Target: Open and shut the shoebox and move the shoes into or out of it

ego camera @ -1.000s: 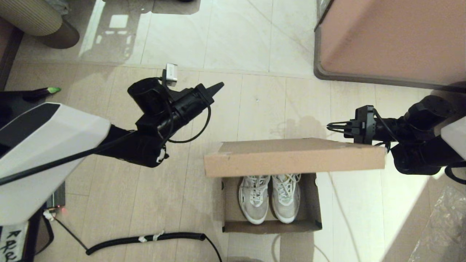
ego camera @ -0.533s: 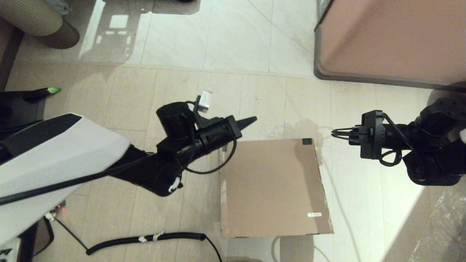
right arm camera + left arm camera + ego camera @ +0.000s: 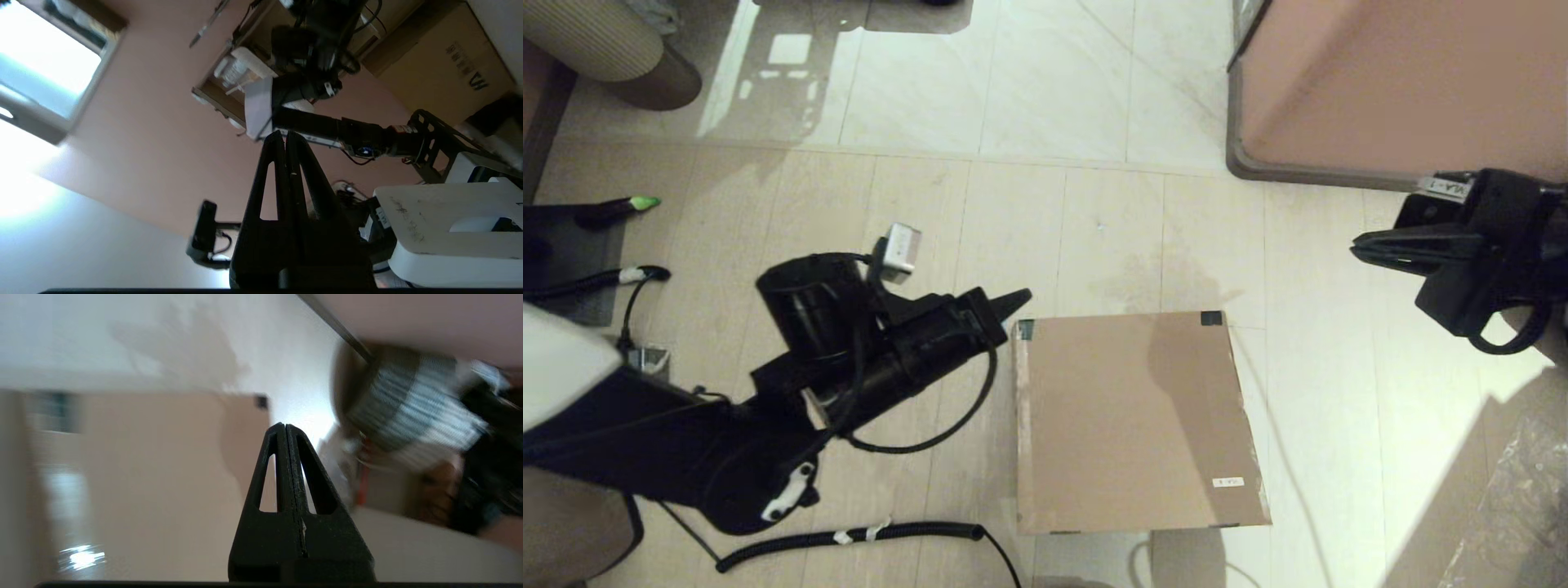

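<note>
The brown cardboard shoebox [image 3: 1131, 420] lies on the floor with its lid flat down and a small white label near its front right corner. Its lid also fills the left wrist view as a tan surface [image 3: 155, 477]. The shoes are hidden inside. My left gripper [image 3: 1019, 299] is shut and empty, its tip just beside the box's far left corner with the dark tape patch. My right gripper [image 3: 1360, 242] is shut and empty, raised well off to the right of the box, near the cabinet. In its wrist view the right gripper [image 3: 285, 136] points at a pinkish wall.
A large pinkish-brown cabinet [image 3: 1388, 90] with a dark rim stands at the far right. A black corrugated cable [image 3: 849, 535] lies on the floor in front of the left arm. A crinkled plastic sheet [image 3: 1515, 523] lies at the near right.
The lid, half open a second ago with the shoes showing, now lies flat shut. My left gripper swung in, then drew back to the box's far left corner. My right arm pulled away up and right.
</note>
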{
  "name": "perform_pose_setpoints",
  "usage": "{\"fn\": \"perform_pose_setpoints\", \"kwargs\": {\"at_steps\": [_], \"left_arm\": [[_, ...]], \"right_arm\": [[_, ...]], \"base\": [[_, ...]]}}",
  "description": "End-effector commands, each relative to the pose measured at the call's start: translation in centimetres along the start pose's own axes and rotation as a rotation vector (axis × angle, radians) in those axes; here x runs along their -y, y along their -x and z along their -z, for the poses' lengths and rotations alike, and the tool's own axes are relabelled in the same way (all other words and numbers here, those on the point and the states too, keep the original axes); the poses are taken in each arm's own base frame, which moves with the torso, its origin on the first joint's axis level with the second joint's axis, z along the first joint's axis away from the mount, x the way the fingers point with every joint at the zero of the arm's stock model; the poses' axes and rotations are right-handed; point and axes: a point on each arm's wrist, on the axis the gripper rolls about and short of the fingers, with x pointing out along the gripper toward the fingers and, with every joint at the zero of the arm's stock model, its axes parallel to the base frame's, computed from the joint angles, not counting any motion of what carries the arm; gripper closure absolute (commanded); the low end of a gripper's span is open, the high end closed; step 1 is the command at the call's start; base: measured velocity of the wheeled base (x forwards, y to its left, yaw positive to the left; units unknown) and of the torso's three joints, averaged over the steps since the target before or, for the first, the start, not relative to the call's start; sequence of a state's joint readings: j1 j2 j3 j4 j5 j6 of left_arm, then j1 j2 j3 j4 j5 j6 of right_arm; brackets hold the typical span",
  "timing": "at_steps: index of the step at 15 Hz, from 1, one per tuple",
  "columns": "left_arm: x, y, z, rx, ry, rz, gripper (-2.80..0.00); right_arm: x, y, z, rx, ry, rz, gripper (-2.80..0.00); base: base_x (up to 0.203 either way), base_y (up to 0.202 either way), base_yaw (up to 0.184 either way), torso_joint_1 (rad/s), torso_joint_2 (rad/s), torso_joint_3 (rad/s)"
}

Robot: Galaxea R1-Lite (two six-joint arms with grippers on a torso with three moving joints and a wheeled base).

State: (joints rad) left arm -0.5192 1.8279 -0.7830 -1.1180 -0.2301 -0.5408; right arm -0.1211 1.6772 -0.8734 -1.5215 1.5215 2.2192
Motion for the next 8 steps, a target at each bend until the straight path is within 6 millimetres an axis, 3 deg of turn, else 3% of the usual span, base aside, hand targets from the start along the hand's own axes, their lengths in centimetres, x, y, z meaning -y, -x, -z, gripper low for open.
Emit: {"fn": "perform_pose_setpoints", "kwargs": {"at_steps": [1, 4, 6, 8], "left_arm": [[-1.1, 4.6, -3.5, 0.101, -0.049, -0.09, 0.0], [-5.1, 12.2, -6.1, 0.173, -0.162, -0.378, 0.0], [-4.4, 17.3, -6.1, 0.207, -0.238, -0.484, 0.0], [-2.4, 21.3, -3.6, 0.175, -0.301, -0.49, 0.0]], "right_arm": [[-3.2, 0.2, 6.0, -0.007, 0.126, 0.001, 0.0], [-3.6, 0.5, 11.9, -0.002, 0.181, 0.0, 0.0], [-3.4, 0.7, 15.7, 0.003, 0.21, 0.0, 0.0], [-2.3, 1.0, 19.2, 0.023, 0.212, 0.003, 0.0]], "base": [[0.0, 0.0, 0.0, 0.0, 0.0, 0.0], [0.0, 0.0, 0.0, 0.0, 0.0, 0.0], [0.0, 0.0, 0.0, 0.0, 0.0, 0.0], [0.0, 0.0, 0.0, 0.0, 0.0, 0.0]]}}
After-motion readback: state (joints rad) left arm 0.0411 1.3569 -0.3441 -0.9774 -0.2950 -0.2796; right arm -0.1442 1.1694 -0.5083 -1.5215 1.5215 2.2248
